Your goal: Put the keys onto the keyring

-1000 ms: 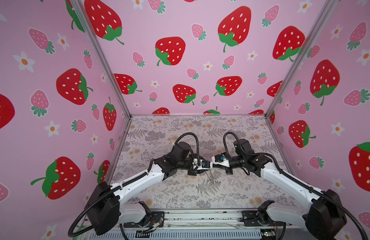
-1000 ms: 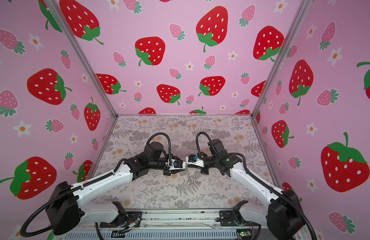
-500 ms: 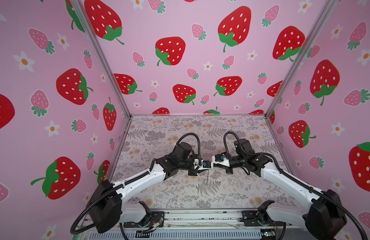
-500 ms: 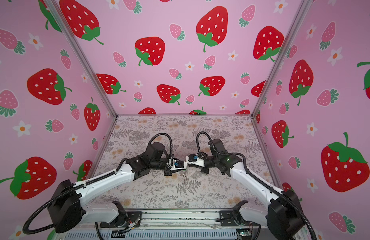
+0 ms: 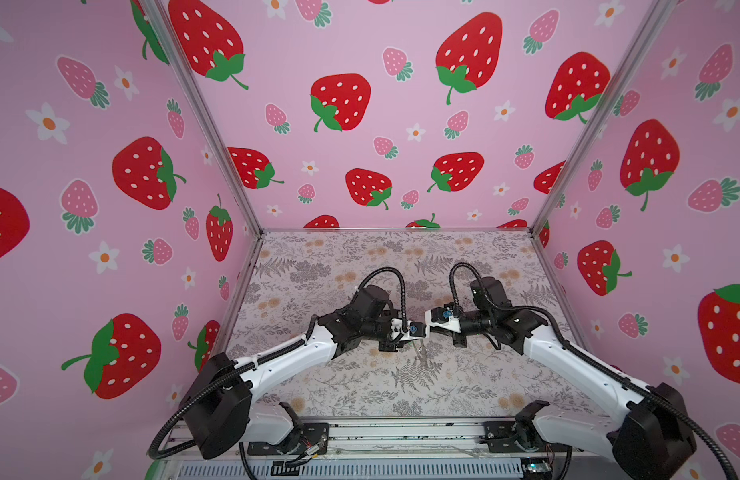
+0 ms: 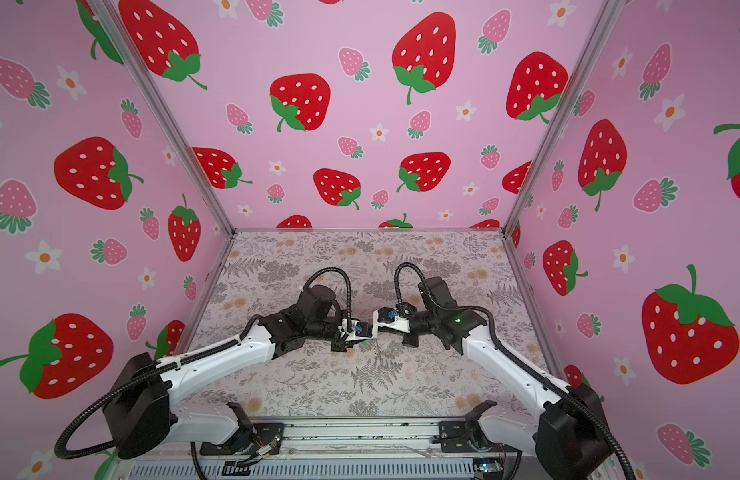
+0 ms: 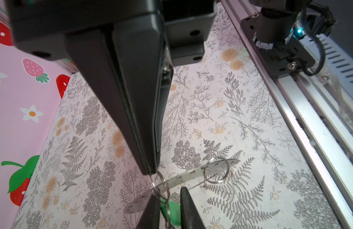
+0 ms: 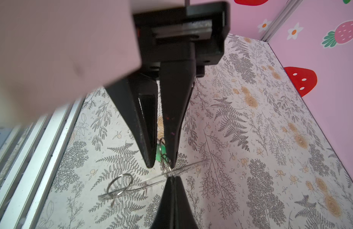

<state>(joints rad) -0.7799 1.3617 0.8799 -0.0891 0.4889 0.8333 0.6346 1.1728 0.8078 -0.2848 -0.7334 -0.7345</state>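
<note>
Left gripper (image 7: 150,172) — tips closing around the green tag of the keys. Right gripper (image 8: 160,164) — clamped on the metal ring, just beside that tag.

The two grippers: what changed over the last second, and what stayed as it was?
The left gripper edged down and closed further around the green key tag. The right gripper stayed put, shut on the metal ring.
</note>
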